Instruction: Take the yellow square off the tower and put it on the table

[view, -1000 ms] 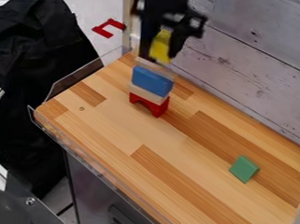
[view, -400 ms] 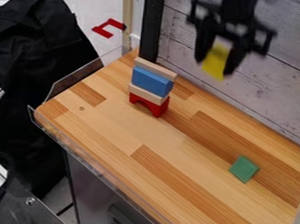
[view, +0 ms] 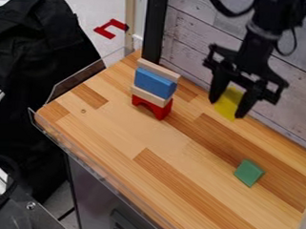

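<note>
Evidently I have the yellow square pinched in my gripper, opened only to its width so it won't slip. I hold it well apart from the tower at its three o'clock, likely sparing the stack a bump; whether it touches the table I can't tell

This is looking like a robotics lab: an arm is hanging over a table, blocks are standing stacked, and a clear guard is edging the top.
</note>
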You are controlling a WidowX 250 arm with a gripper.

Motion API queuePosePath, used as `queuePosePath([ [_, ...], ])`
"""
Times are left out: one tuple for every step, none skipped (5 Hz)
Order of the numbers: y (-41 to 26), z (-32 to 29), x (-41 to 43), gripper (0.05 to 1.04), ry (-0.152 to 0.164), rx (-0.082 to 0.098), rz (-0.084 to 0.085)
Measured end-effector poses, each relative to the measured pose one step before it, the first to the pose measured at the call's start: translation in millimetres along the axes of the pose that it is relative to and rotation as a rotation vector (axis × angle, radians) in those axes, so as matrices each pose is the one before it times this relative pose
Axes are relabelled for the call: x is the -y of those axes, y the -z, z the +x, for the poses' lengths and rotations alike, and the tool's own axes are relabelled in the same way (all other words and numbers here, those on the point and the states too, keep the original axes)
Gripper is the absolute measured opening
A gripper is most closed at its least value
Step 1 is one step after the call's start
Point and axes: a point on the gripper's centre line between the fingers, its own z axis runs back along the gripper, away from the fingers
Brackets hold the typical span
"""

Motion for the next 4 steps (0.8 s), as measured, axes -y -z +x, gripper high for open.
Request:
queuePosePath([
  [23.4,5.36,5.56,0.55,0.0103,-0.0206,-0.0166],
  [18.48,1.48,3.58,0.55,0.0103,-0.0286,-0.0124],
  [18.43,0.77,-0.51,0.55,-0.0194,-0.0212,-0.0318],
  [10.3,-0.29,-1.63,0.55,-0.0093,-0.0156,-0.0255],
])
